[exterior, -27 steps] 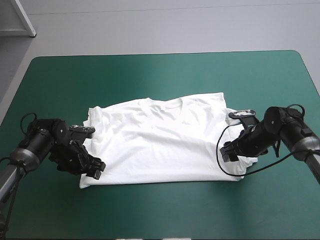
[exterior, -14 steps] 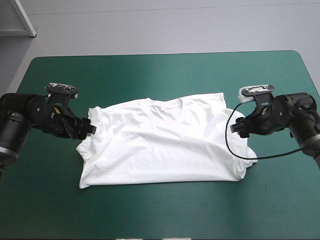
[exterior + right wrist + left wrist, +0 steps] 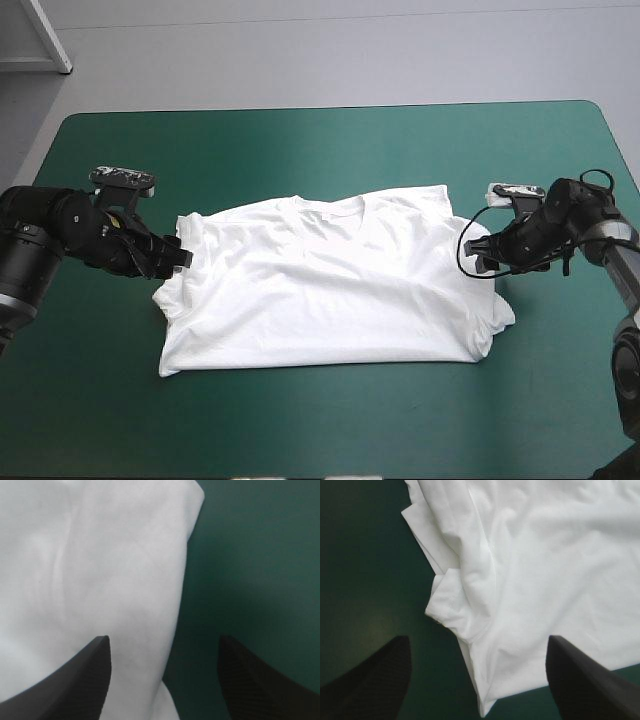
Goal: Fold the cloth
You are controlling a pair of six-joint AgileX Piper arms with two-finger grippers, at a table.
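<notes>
The white T-shirt (image 3: 330, 280) lies spread on the teal-green cover, folded once so its collar faces the far edge. My left gripper (image 3: 172, 258) hovers at the shirt's left edge, open. In the left wrist view its black fingers (image 3: 375, 680) stand wide apart, with the shirt's crumpled sleeve edge (image 3: 455, 610) ahead between them. My right gripper (image 3: 484, 262) sits at the shirt's right edge, open. Seen from the right wrist, the shirt (image 3: 90, 580) fills the space ahead of one finger (image 3: 75, 675) and bare cover lies ahead of the other.
The teal-green table (image 3: 330, 420) has free room in front of the shirt, beyond its collar and at both ends. Its far edge runs near the top of the high view.
Earlier both grippers were low at the shirt's near corners. They moved toward the far side along the shirt's edges. Just before now, the right one dropped slightly and shifted right; the left held still.
</notes>
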